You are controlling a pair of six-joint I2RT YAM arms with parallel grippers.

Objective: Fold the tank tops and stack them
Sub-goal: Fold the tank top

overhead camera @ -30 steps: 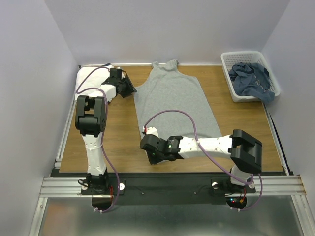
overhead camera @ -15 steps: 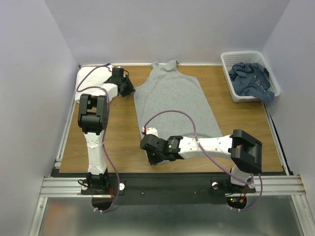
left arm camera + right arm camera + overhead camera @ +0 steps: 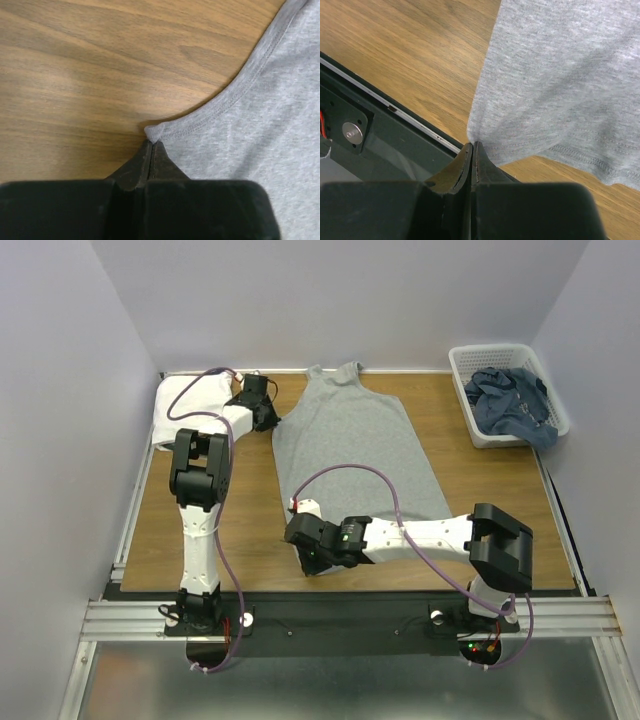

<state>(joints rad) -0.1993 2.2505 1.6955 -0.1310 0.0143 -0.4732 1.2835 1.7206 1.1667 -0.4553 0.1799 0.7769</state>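
A grey top (image 3: 350,445) lies spread flat on a wooden desk (image 3: 240,530), its neck pointing away from my bases. My left claw (image 3: 151,146) is clenched on the grey top's left edge at the foot of the armhole curve, pinching a small corner of the ribbed trim. My right claw (image 3: 471,146) is clenched on the grey top's near left hem corner, where the cloth draws up into a peak. Left of the grey top sits a folded white top (image 3: 190,405). Well to the right of the grey top stands a white basket (image 3: 478,432) with a blue top (image 3: 512,400) crumpled inside
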